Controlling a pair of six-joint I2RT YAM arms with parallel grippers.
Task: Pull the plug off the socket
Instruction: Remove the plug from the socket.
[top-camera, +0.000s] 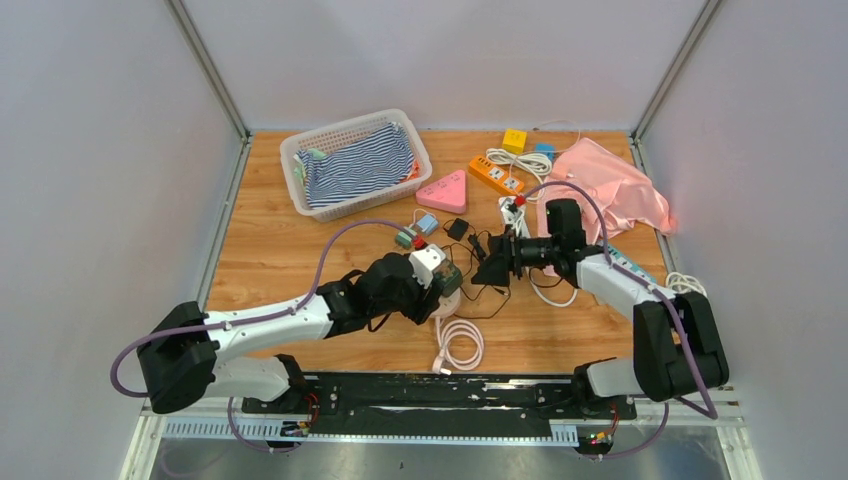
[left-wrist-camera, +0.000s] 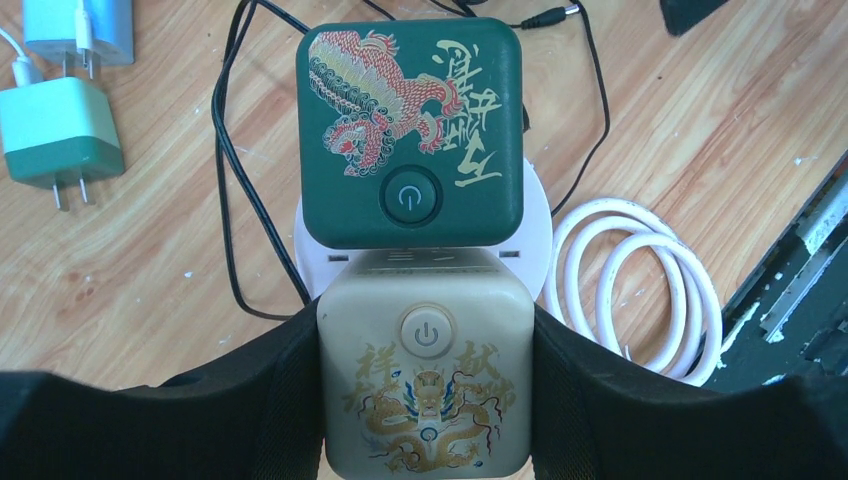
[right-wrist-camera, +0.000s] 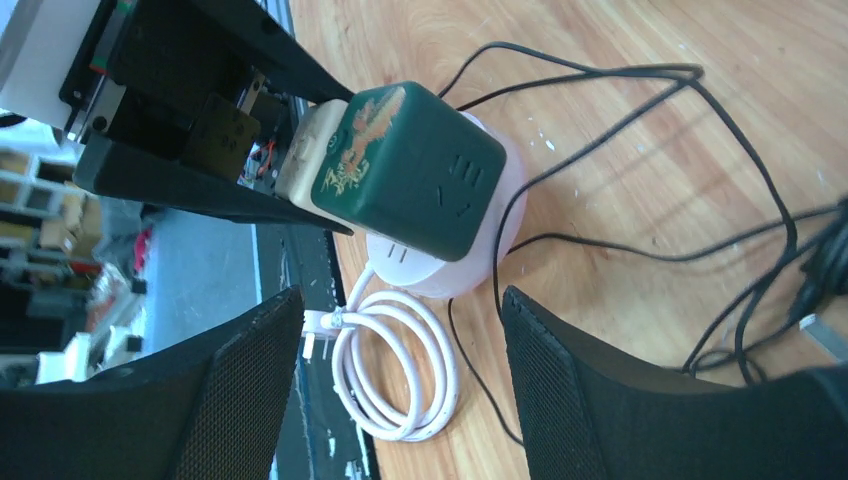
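A white round socket (left-wrist-camera: 536, 228) lies on the wooden table with two cube plugs side by side on top of it. My left gripper (left-wrist-camera: 425, 400) is shut on the beige cube plug (left-wrist-camera: 425, 375), the one with the gold dragon, its black fingers (left-wrist-camera: 250, 400) pressing on both sides. The green cube plug (left-wrist-camera: 410, 130) with the red dragon sits just beyond it. In the right wrist view the green plug (right-wrist-camera: 410, 175) and the socket (right-wrist-camera: 460, 275) lie ahead of my right gripper (right-wrist-camera: 397, 297), which is open with nothing between its fingers. From above, the right gripper (top-camera: 492, 268) points at the plugs (top-camera: 440, 272).
A coiled white cable (top-camera: 458, 345) lies at the near table edge beside the socket, with thin black cables (top-camera: 485, 295) around it. Two small chargers (left-wrist-camera: 60, 130) lie to the left. Farther back are a basket (top-camera: 296, 160) with striped cloth, a pink triangle (top-camera: 443, 192), an orange power strip (top-camera: 497, 176) and a pink cloth (top-camera: 610, 185).
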